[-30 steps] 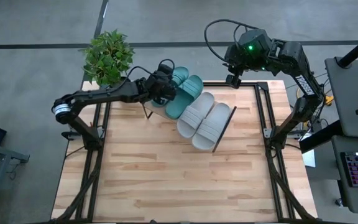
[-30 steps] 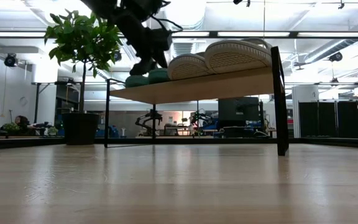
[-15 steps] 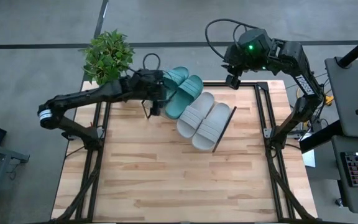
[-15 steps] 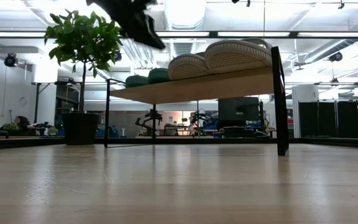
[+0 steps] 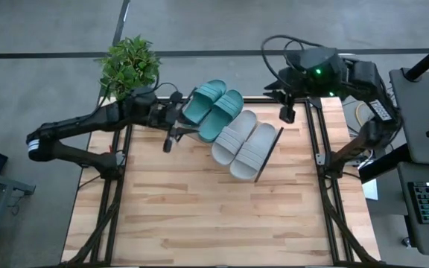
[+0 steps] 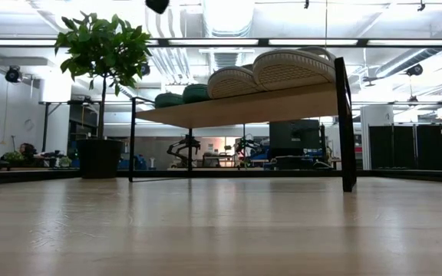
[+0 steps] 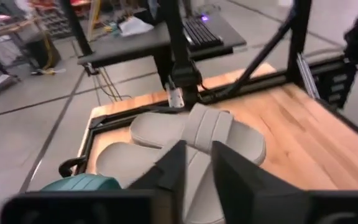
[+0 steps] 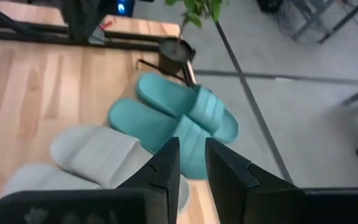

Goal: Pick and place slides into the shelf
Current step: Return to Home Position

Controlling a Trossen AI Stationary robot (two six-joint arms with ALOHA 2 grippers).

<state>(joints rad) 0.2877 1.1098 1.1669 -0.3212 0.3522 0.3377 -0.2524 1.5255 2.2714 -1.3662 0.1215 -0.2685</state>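
Two teal-green slides (image 5: 213, 110) and two light grey slides (image 5: 244, 144) lie side by side, soles down, on the slanted wooden shelf (image 6: 244, 109) at the table's far middle. The shelf's black frame edge (image 5: 267, 158) shows at its right end. My left gripper (image 5: 170, 140) hangs shut and bare just left of the teal pair, clear of it. In the left wrist view it (image 7: 197, 149) points across the grey slides (image 7: 197, 130). My right gripper (image 5: 285, 113) hovers shut and bare at the shelf's far right. In the right wrist view it (image 8: 191, 146) looks down on the teal slides (image 8: 179, 121).
A potted plant (image 5: 130, 67) stands at the table's far left corner, close behind my left arm. The black table frame (image 5: 315, 141) runs along the right side. The near half of the wooden tabletop (image 5: 214, 216) is bare boards.
My left gripper has drawn back from the teal slides toward the table's left and near edge. It has risen out of the low view's top and has rolled about its own line. My right gripper has shifted slightly toward the near edge. The slides stay on the shelf.
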